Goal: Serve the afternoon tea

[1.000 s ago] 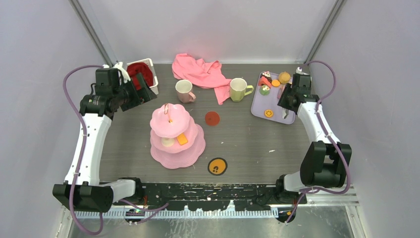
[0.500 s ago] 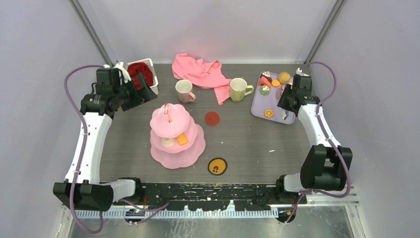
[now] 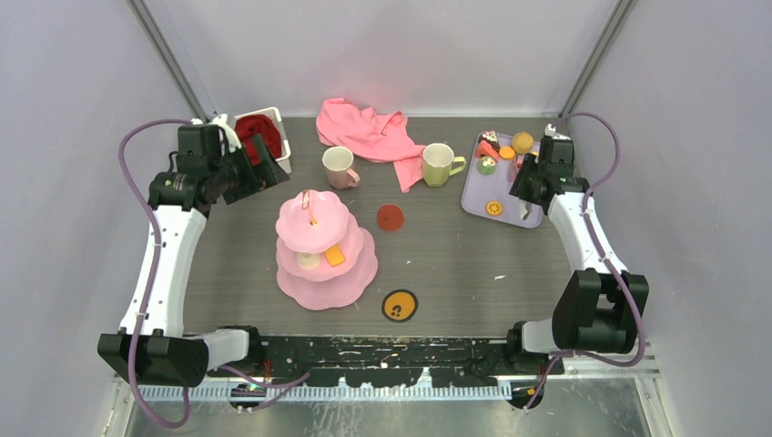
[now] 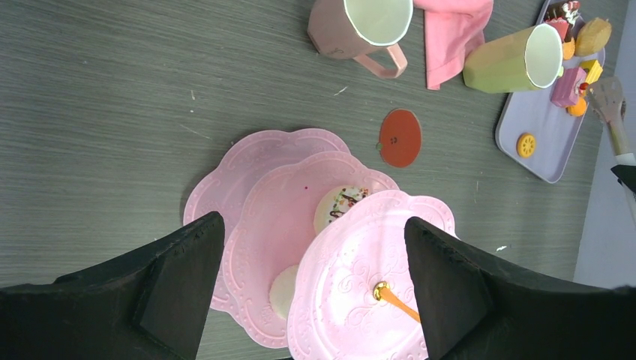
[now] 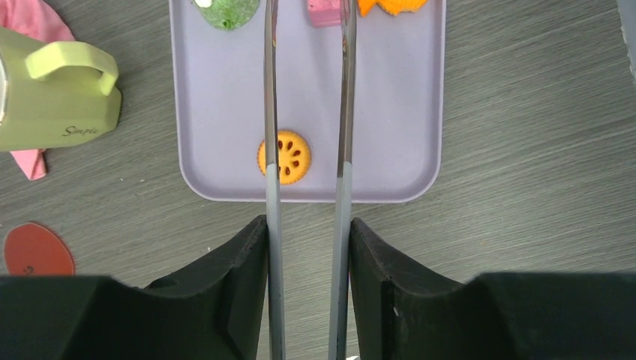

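Two grippers: left gripper [image 4: 311, 221] with its jaws spread wide and nothing between them; right gripper [image 5: 307, 225] clamped on metal tongs [image 5: 271, 112].
Tongs: blades parallel with a gap between them, reaching forward over the purple tray [image 5: 217, 90]; tips lie past the top edge of the right wrist view.
Stand: pink three-tier cake stand [image 4: 247, 172], upright on the grey table [image 3: 455, 264], below and ahead of the left gripper.
On the stand: cream round pastry [image 4: 341, 204] and orange wedge [image 3: 335, 256], both on the middle tier.
Mugs: pale pink mug [image 4: 364, 26] beyond the stand from the left gripper; yellow-green mug [image 5: 60, 97] left of the tongs, just off the tray's left edge.
Tray contents: orange cookie [image 5: 289, 157] between the blades, partly behind the left one; pink piece [image 5: 326, 11] between the blades, farther ahead; green piece [image 5: 229, 9] left of the blades; orange slice [image 5: 394, 6] right of them.
Other items: red disc [image 5: 37, 251] left of the right gripper; white basket [image 3: 259, 137] just beside the left gripper; pink cloth [image 3: 369, 130] beyond both mugs; orange-and-black disc [image 3: 400, 306] well apart from both grippers.
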